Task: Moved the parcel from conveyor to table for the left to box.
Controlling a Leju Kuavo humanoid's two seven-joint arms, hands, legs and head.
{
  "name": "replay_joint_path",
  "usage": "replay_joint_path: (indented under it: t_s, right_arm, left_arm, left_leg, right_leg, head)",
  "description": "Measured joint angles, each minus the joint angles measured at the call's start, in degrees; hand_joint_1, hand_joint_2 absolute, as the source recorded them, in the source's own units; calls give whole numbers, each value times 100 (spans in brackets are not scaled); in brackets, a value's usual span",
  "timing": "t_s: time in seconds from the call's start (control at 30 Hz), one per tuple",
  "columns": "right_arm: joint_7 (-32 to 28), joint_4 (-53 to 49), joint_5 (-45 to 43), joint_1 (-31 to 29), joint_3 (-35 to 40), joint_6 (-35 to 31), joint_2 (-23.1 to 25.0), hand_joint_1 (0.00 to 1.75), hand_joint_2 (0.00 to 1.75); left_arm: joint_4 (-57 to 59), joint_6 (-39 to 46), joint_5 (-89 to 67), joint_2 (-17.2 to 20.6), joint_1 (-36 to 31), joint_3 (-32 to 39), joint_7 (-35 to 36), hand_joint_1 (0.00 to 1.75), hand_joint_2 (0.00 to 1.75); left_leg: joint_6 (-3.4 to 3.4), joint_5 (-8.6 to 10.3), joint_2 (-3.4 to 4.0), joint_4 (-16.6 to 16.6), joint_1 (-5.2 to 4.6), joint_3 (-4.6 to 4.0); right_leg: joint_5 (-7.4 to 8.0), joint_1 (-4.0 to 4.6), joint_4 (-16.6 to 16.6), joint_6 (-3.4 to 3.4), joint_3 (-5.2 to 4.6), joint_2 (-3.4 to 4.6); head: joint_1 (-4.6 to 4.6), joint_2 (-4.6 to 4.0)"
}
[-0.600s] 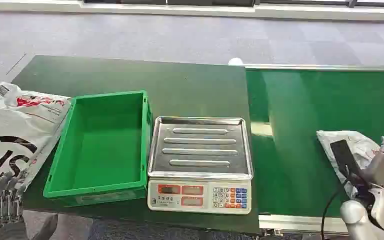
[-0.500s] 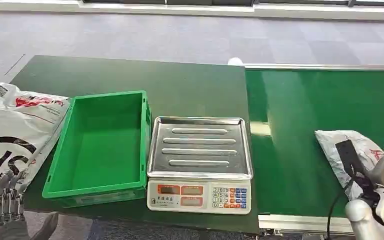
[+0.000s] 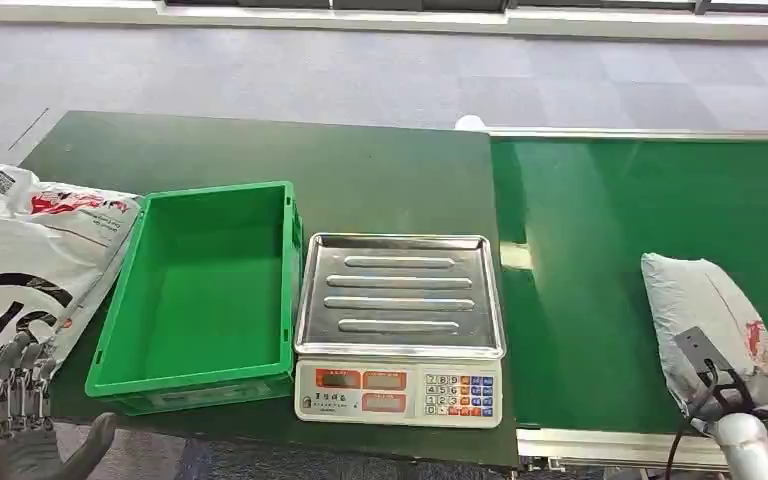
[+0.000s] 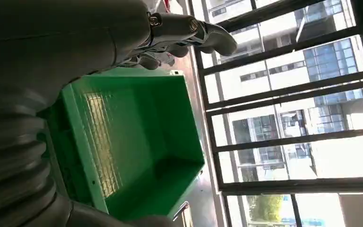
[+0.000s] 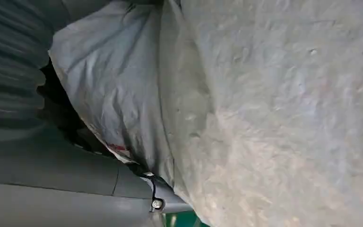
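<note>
On conveyor (image 3: 600, 230), right of scale (image 3: 400, 325), grey parcel (image 3: 715, 320) w/ right hand (image 5: 99, 175) pressed against it; grip can't tell. Left hand (image 3: 15, 390) by green crate (image 3: 200, 285), left of scale, fingers apart, holding nothing.

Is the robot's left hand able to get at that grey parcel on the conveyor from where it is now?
Probably not. The left hand hangs at the table's near-left corner, while the parcel lies far across on the conveyor, with the green crate and scale between.
</note>
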Motion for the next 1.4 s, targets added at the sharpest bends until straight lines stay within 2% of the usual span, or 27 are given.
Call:
replay_joint_path:
  t_s: [0.07,0.13,0.33,0.63,0.77,0.97,1.0,1.1,1.2,1.4]
  right_arm:
    - [59,256,-90,-145,0,306,-44,175,175]
    - [26,432,-174,-219,2,341,-74,175,175]
    - [-345,585,-478,-253,2,-757,-28,175,175]
    - [-445,590,-559,-258,2,-920,31,175,175]
    - [-1190,438,-1052,-168,0,-1696,138,175,175]
    - [-2568,-861,-2683,-7,0,-2325,488,175,175]
    - [-2893,-1169,-2908,14,2,-2590,571,175,175]
    - [-3618,-2183,-2946,61,149,-3565,840,175,175]
    - [-3751,-3235,-2773,67,501,-3909,1117,175,175]
    - [-3585,-4670,-2597,45,1220,-3738,1436,175,175]
  left_arm:
    - [46,9,-9,28,0,-31,-44,0,175]
    - [76,2,-22,37,1,-48,-76,0,175]
    - [85,-227,-83,22,5,-26,-44,0,175]
    - [83,-249,-105,-13,2,9,-30,0,175]
    - [76,-330,-118,-46,0,59,-31,0,175]
    - [65,-234,-116,-63,-30,118,-149,0,175]
    - [68,-183,-116,-63,-30,118,-192,0,175]
    - [72,3,-122,-63,-21,63,-317,0,175]
    - [92,199,-146,-42,-36,-116,-402,0,175]
    - [149,359,-151,52,-85,-431,-406,0,175]
  left_leg:
    - [1,-1,2,0,10,9]
    - [3,-2,-7,0,23,12]
    - [21,12,-27,1,11,-5]
    - [21,12,-31,3,10,-7]
    - [21,11,-32,1,9,-63]
    - [14,18,-22,0,8,-74]
    - [12,25,-25,1,8,-51]
    - [8,41,-31,1,7,-66]
    - [6,40,-26,-1,8,-64]
    - [-2,47,-36,-4,11,-68]
  right_leg:
    - [0,10,-16,1,15,0]
    - [0,21,-31,3,38,-14]
    - [17,7,-36,21,45,-32]
    - [18,9,-36,21,42,-37]
    - [17,8,-34,21,37,-36]
    - [23,6,-23,15,5,-22]
    - [24,6,-19,14,-4,-25]
    - [33,6,-10,11,-28,-31]
    - [32,7,-7,9,-36,-22]
    - [30,9,-6,5,-37,-42]
  head:
    - [0,0]
    - [0,0]
    - [0,0]
    - [0,0]
    - [0,0]
    - [0,0]
    - [0,0]
    - [0,0]
    - [0,0]
    - [0,0]
